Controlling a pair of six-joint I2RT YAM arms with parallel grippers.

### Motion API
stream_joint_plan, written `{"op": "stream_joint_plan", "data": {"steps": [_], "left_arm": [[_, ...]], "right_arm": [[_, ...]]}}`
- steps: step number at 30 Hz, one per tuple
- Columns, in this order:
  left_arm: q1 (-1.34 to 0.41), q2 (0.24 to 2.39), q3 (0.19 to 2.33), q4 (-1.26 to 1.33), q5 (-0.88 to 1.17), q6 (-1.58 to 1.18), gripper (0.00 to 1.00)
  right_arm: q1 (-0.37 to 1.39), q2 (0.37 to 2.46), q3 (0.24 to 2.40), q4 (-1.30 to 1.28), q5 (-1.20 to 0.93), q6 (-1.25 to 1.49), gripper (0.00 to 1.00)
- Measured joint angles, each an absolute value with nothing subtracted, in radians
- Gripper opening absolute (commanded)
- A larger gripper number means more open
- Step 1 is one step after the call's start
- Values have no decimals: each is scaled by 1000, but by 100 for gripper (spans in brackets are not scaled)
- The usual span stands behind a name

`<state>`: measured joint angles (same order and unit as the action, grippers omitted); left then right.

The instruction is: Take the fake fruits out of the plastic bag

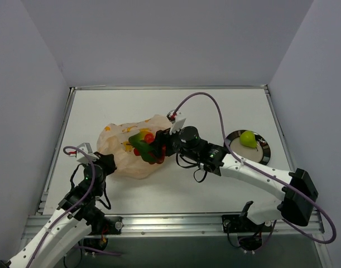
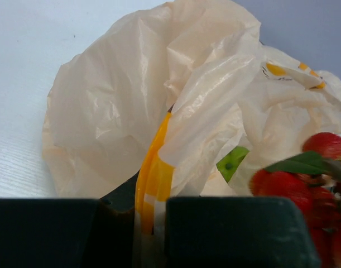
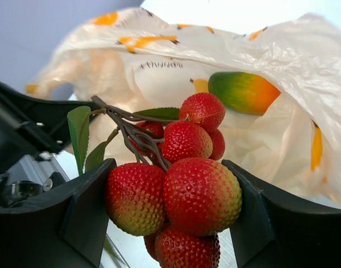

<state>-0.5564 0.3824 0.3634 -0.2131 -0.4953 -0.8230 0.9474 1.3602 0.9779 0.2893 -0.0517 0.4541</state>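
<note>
Seen from above, the plastic bag (image 1: 123, 151) lies crumpled on the white table (image 1: 215, 109), left of centre. The left claw (image 1: 107, 163) is at the bag's near-left edge. Its wrist view shows what the top view cannot: the claw (image 2: 152, 223) is closed on a folded strip of the bag (image 2: 109, 111) that carries a yellow-orange band.

The right claw (image 1: 155, 148) is at the bag's right side, gripping a bunch of red berries (image 1: 147, 142) with green leaves. In the right wrist view the bunch (image 3: 201, 195) is wedged in the claw (image 3: 173, 209), touching both sides, with its stems and leaves above. That view also shows a green-and-orange fruit (image 3: 243, 92) lying deeper inside the bag (image 3: 282, 50).

The left wrist view catches the berries (image 2: 321, 184) at its right edge, just beside the bag's folds.

Only the top view shows the dark-rimmed plate (image 1: 262, 153), well apart to the right, with a yellow-green fruit (image 1: 248, 138) on it.
</note>
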Motion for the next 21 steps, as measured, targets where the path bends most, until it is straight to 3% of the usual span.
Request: {"op": "stream_joint_plan", "data": {"steps": [4,10,21], "left_arm": [[-556,443,357,-181,-484,-823,2],[-556,437,303,-153,-461,-813,2],[-556,442,297,-109,-382,-757,2]], "right_arm": [[897,1242,978,277,-40,445,0],[633,1071,966,266,45,460,0],[277,907,643,139,266,535,0]]}}
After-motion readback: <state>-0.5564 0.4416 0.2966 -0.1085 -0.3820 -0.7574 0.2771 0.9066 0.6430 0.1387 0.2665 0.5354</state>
